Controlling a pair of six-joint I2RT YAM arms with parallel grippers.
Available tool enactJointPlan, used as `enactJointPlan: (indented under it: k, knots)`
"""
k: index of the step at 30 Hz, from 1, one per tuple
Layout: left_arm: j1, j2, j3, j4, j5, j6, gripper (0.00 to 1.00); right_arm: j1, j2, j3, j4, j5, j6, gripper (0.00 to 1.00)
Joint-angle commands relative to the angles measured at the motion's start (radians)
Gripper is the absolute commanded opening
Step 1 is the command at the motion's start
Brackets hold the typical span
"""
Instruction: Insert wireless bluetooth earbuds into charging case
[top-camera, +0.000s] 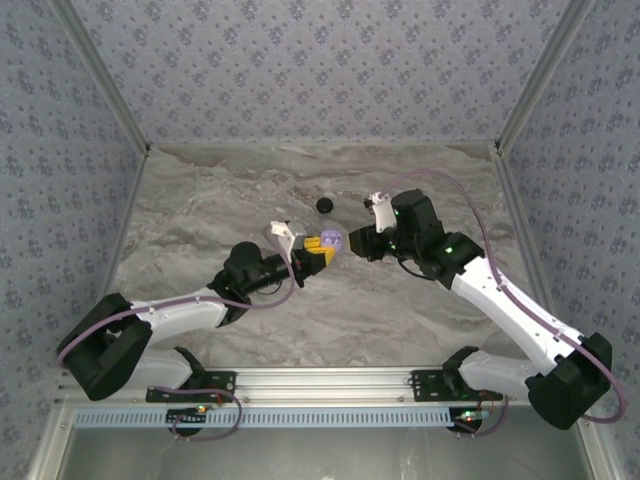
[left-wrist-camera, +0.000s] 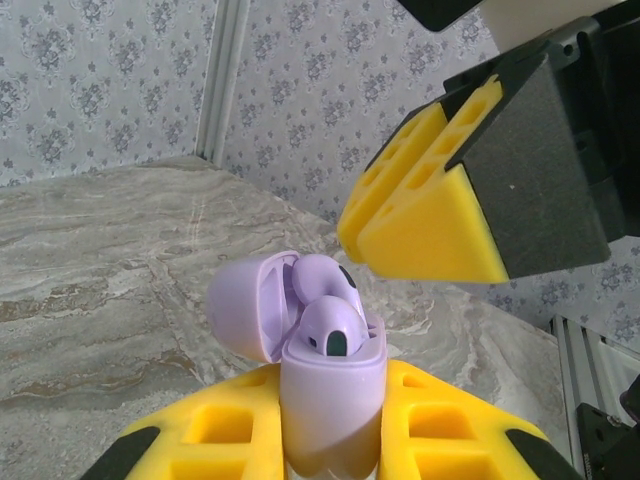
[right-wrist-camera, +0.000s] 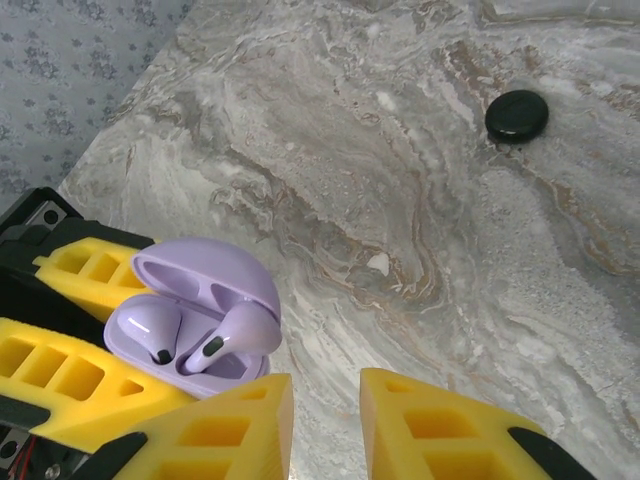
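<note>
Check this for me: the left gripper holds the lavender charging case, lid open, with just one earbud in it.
Wrong on the count. The left gripper holds the lavender charging case, lid open, with two lavender earbuds in it, side by side. The right wrist view shows both.

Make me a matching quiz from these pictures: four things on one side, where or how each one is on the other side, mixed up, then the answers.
Things:
1. charging case
2. earbuds
3. black disc
4. right gripper

States:
A. lying alone on the table
B. empty, jaws slightly apart
C. lid open, clamped in the left gripper
D. sitting inside the lavender case

Pairs: 1-C, 2-D, 3-A, 4-B
</note>
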Motion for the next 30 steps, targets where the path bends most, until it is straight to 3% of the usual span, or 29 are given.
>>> enactJointPlan:
  k: [1, 30]
  knots:
    - [-0.001, -0.012, 0.034, 0.036, 0.032, 0.018, 0.11, -0.005, -0.017, 0.015, 0.013, 0.010, 0.012, 0.24]
    - [-0.024, 0.014, 0.052, 0.065, 0.067, 0.048, 0.10, 0.043, 0.014, 0.064, 0.002, -0.106, -0.047, 0.23]
